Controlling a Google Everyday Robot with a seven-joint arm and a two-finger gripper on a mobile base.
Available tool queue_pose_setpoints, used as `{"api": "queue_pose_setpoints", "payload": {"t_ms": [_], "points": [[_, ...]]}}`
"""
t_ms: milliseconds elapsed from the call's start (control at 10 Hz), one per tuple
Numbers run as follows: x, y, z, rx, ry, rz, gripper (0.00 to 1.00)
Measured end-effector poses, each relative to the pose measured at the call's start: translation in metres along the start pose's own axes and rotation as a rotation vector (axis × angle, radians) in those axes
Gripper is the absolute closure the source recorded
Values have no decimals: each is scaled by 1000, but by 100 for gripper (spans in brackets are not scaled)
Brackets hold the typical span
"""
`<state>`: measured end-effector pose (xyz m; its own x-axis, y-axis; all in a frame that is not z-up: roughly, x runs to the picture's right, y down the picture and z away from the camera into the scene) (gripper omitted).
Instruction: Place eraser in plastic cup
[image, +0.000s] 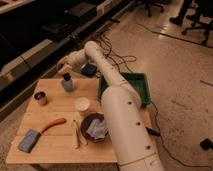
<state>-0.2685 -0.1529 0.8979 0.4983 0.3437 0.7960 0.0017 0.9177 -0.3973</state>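
Observation:
The plastic cup (67, 84) stands upright near the far edge of the wooden table (55, 155), blue-grey and slightly tapered. My gripper (64, 68) hangs just above and slightly behind it, at the end of the white arm (117, 100) that reaches across from the lower right. I cannot pick out the eraser; whether it is in the gripper I cannot tell.
On the table are a dark metal cup (41, 97), a white cup (82, 105), a purple bowl (95, 128) with a pale cloth, an orange-handled tool (52, 124) and a blue-grey block (29, 141). A green tray (131, 82) sits at the right. A dark flat object (90, 70) lies beside the arm.

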Motion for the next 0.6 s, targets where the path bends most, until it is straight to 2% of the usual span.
{"api": "queue_pose_setpoints", "payload": {"t_ms": [600], "points": [[11, 4, 2, -2, -3, 20, 100]]}}
